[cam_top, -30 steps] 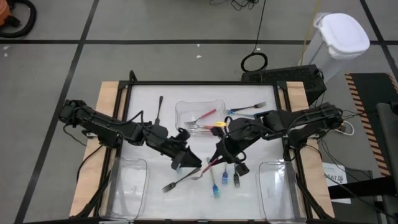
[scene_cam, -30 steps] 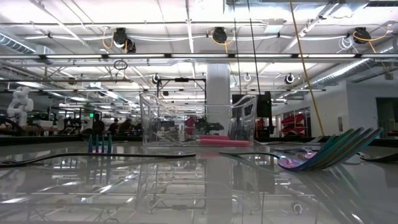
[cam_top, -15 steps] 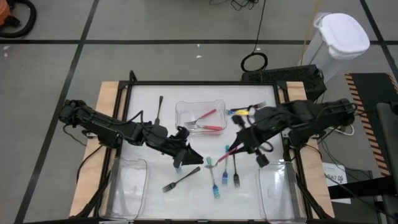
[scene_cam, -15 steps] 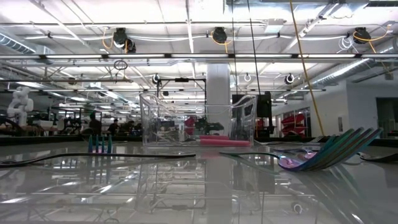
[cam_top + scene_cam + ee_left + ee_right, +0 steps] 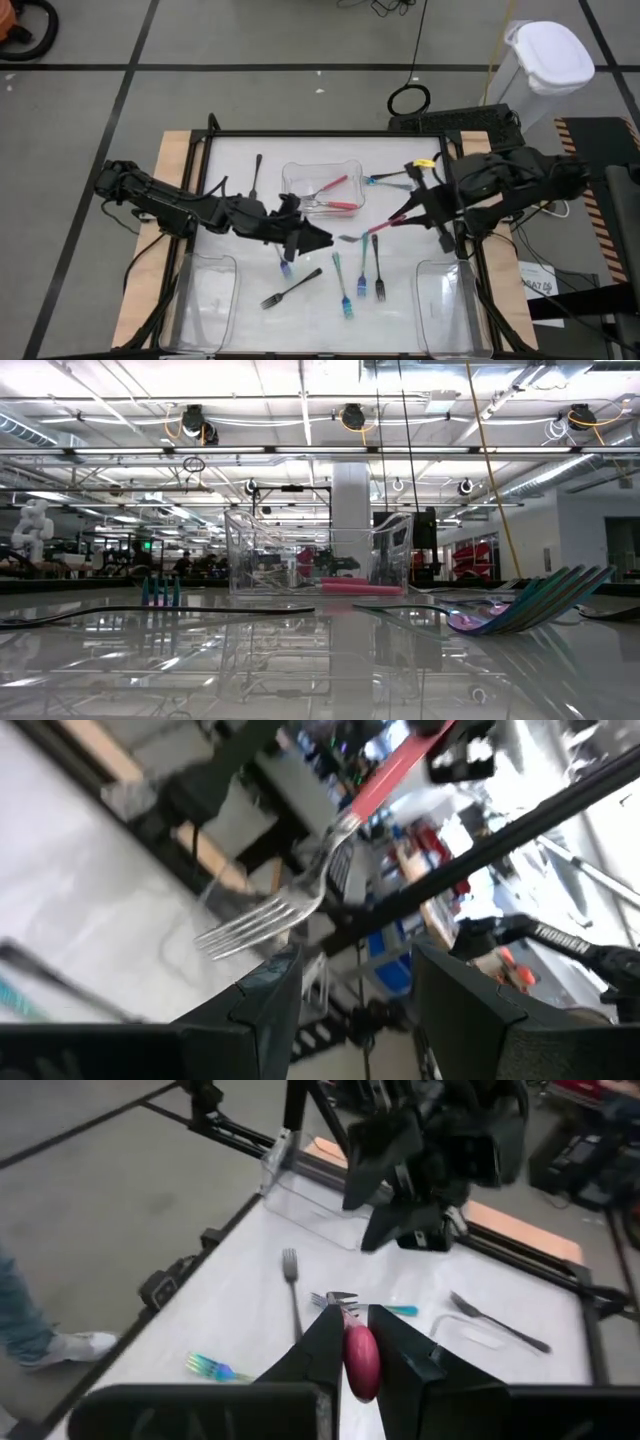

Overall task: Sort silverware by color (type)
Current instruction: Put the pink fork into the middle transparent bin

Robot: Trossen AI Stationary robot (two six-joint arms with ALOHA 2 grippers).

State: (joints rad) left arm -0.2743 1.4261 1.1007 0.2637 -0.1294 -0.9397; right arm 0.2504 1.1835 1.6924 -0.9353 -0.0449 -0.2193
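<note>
Silverware lies scattered on my white counter (image 5: 230,200): three forks (image 5: 360,270) stand side by side near the front middle, a dark fork (image 5: 291,287) lies slantwise beside them, a dark utensil (image 5: 256,174) rests toward the back left, and red-handled pieces sit in the clear tray (image 5: 293,178) at the back middle. My right gripper (image 5: 413,211) is stretched in from the right, its jaws clamped tight on the red-handled fork (image 5: 378,227), which I carry above the counter with its tines pointing toward the middle. My left gripper (image 5: 310,240) reaches in high from the left, jaws partly apart and holding nothing, just beside that fork's tines.
</note>
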